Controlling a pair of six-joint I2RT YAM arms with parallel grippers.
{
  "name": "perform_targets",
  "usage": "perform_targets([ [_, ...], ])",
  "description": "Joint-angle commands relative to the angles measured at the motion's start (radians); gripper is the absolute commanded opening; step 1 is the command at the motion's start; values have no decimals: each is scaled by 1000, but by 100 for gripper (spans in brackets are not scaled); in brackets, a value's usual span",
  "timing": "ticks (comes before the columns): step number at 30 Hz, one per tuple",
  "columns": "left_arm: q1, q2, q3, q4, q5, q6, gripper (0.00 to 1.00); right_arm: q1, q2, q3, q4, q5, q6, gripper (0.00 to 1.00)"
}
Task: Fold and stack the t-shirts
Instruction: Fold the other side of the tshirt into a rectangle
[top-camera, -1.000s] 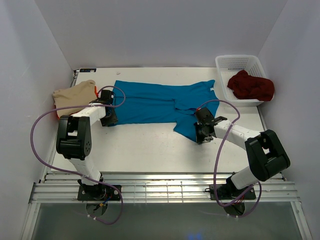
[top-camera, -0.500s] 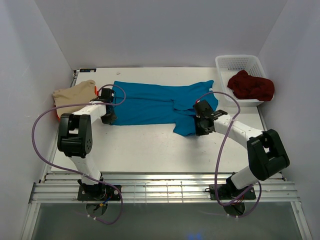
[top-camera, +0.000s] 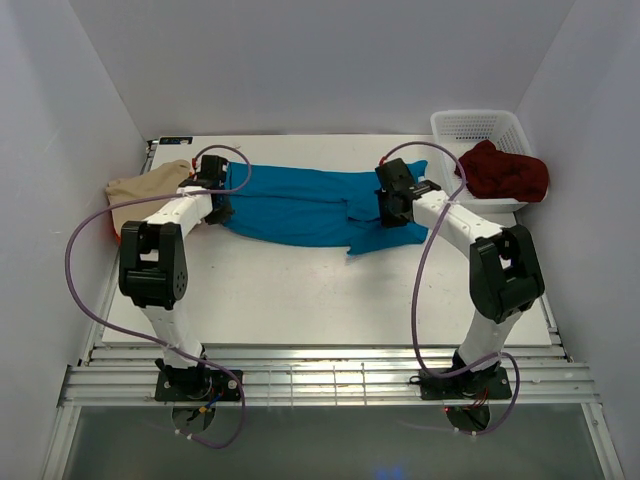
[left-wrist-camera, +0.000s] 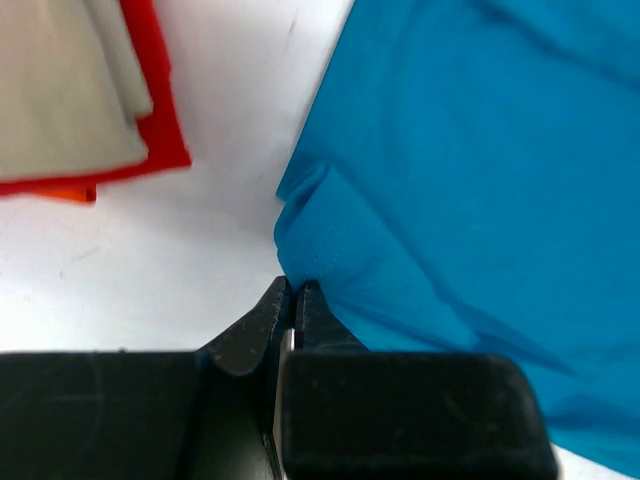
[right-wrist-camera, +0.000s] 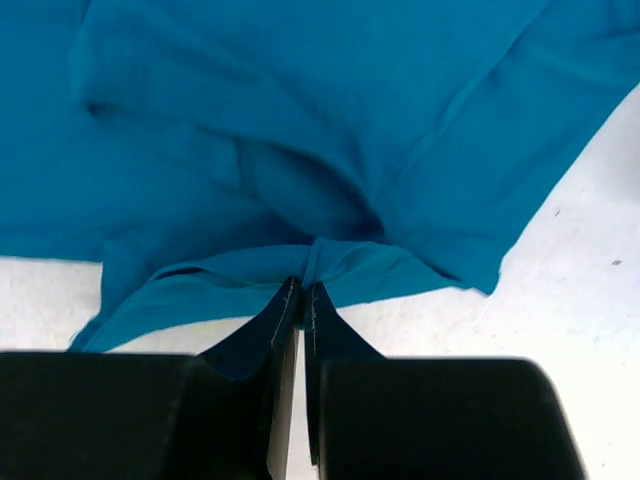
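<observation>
My left gripper (left-wrist-camera: 290, 300) is pinched tight on a corner of the teal t-shirt (top-camera: 300, 205); my right gripper (right-wrist-camera: 300, 295) clamps a bunched fold of it. The shirt stretches along the table (top-camera: 300, 300) near its far edge. At the left edge the beige t-shirt (top-camera: 145, 187) lies on the red t-shirt (left-wrist-camera: 160, 150); the maroon t-shirt (top-camera: 503, 170) lies in the basket (top-camera: 480, 120) at the far right corner.

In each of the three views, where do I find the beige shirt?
Top view: the beige shirt lies at the far left.
Left wrist view: upper left corner, lying on red cloth.
Right wrist view: not in it.
Shared landmark: the teal shirt, seen in all three.
</observation>
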Motion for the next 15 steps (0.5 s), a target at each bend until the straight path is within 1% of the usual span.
perform_targets([
  [1,10,41,82,5,-2,4,8,-42,46,102,-14,36,-58,8],
  [15,69,213,341,-58,110,4,8,-176,254,432,-77,12,-163,8],
])
